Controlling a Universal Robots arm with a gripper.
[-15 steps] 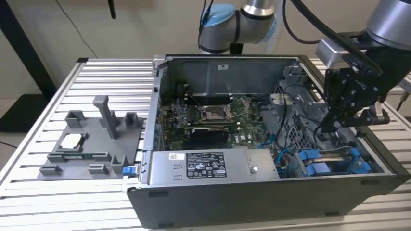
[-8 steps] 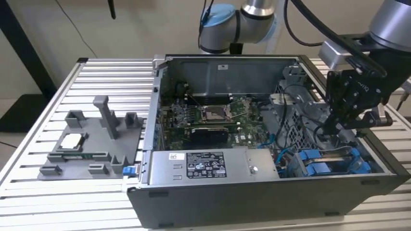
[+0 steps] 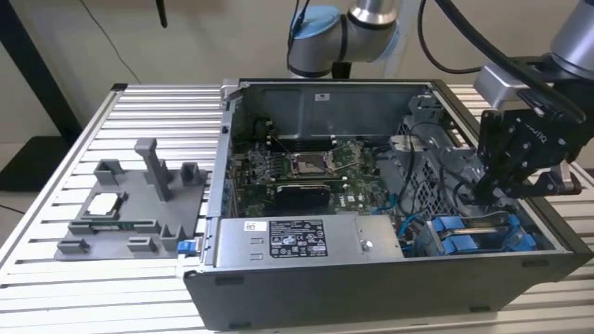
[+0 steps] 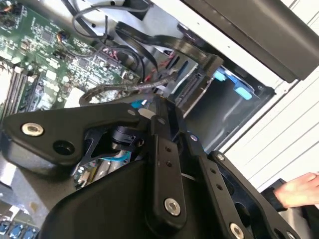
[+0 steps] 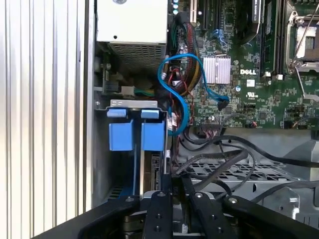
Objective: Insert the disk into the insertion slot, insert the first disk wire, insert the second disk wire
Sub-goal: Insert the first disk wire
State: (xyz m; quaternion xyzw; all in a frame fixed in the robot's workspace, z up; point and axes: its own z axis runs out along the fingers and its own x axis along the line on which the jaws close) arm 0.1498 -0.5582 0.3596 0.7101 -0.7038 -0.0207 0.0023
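Note:
The disk sits in the insertion slot at the case's front corner, with its blue carrier [image 5: 135, 134] facing out; the carrier also appears in the exterior view [image 3: 461, 233] and as a blue tab [image 4: 242, 92] in the second wrist view. My gripper [image 3: 494, 186] hangs inside the case just above that bay. Its fingers [image 5: 169, 185] are slightly open, and a black wire [image 5: 214, 164] ends right at the tips. In the second wrist view the gripper [image 4: 160, 107] meets a braided wire [image 4: 124, 87]. A blue data cable [image 5: 180, 94] loops over the motherboard close by.
The open case [image 3: 371, 285] lies on a slatted table [image 3: 55, 278]. A grey power-supply box [image 3: 297, 240] sits beside the bay. A grey fixture [image 3: 130, 209] stands at the exterior view's left. A person's hand [image 4: 299, 189] is outside the case wall.

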